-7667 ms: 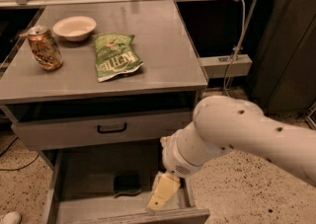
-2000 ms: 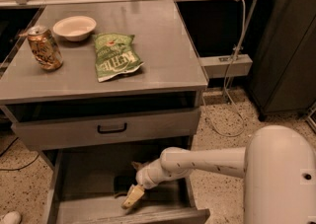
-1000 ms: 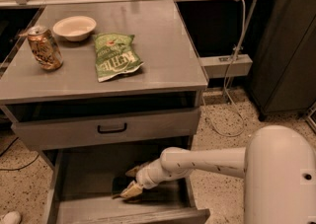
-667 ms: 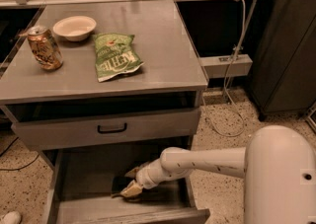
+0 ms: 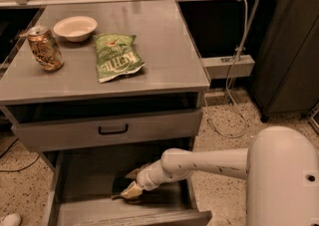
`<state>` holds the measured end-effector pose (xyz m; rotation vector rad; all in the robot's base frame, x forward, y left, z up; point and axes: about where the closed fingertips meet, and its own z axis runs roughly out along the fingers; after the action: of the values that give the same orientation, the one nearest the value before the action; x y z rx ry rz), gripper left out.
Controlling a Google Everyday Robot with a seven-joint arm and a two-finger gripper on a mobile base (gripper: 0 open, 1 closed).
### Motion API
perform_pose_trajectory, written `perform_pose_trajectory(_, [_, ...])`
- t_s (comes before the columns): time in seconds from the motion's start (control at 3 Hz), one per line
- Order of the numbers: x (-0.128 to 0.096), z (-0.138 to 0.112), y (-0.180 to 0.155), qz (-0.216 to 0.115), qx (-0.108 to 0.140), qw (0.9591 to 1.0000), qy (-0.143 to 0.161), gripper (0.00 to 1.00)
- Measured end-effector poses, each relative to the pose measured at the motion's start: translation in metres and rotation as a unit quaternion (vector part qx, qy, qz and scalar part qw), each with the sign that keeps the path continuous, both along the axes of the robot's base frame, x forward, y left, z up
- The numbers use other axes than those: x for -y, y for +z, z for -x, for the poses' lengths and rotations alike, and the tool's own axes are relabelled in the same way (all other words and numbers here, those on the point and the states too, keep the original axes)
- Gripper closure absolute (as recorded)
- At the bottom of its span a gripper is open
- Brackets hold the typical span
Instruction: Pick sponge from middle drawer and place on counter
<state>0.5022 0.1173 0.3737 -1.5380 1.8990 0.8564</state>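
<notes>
A: Entry, biggest first. Why does the arm (image 5: pixel 209 163) lie so low?

B: It has to pass beneath the drawer front (image 5: pixel 107 130). The middle drawer (image 5: pixel 82 180) stands pulled out, so the reach comes in from the right, close to its floor.

A: And the counter (image 5: pixel 164 46)?

B: That's the drop-off, and I judge it not yet used. The bare grey to the right of the chip bag (image 5: pixel 117 63) looks a likely landing spot.

A: Where's the sponge (image 5: pixel 118 186)?

B: In the drawer, a dark patch on the floor. The gripper (image 5: pixel 130 184) is down right at it, which reads as the grasp step. Jaws: they pinch it.

A: Counts?

B: One arm, one counter, two drawers, one chip bag, one bowl (image 5: pixel 75 27), one can (image 5: pixel 45 48), one gripper, one sponge.
</notes>
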Motion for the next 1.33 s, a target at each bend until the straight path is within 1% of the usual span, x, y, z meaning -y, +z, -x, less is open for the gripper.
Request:
perform_pose_trajectory(0.33, [0.010, 0.002, 0.031, -0.004, -0.002, 0.9993, -0.037, 1.00])
perform_pose_trajectory(0.67, [0.036, 0.013, 0.068, 0.011, -0.004, 0.9965, -0.083, 1.00])
perform_pose_trajectory(1.0, [0.069, 0.035, 0.102, 0.046, -0.008, 0.9908, -0.127, 1.00])
perform_pose_trajectory(1.33, [0.096, 0.063, 0.133, 0.087, -0.004, 0.9842, -0.154, 1.00])
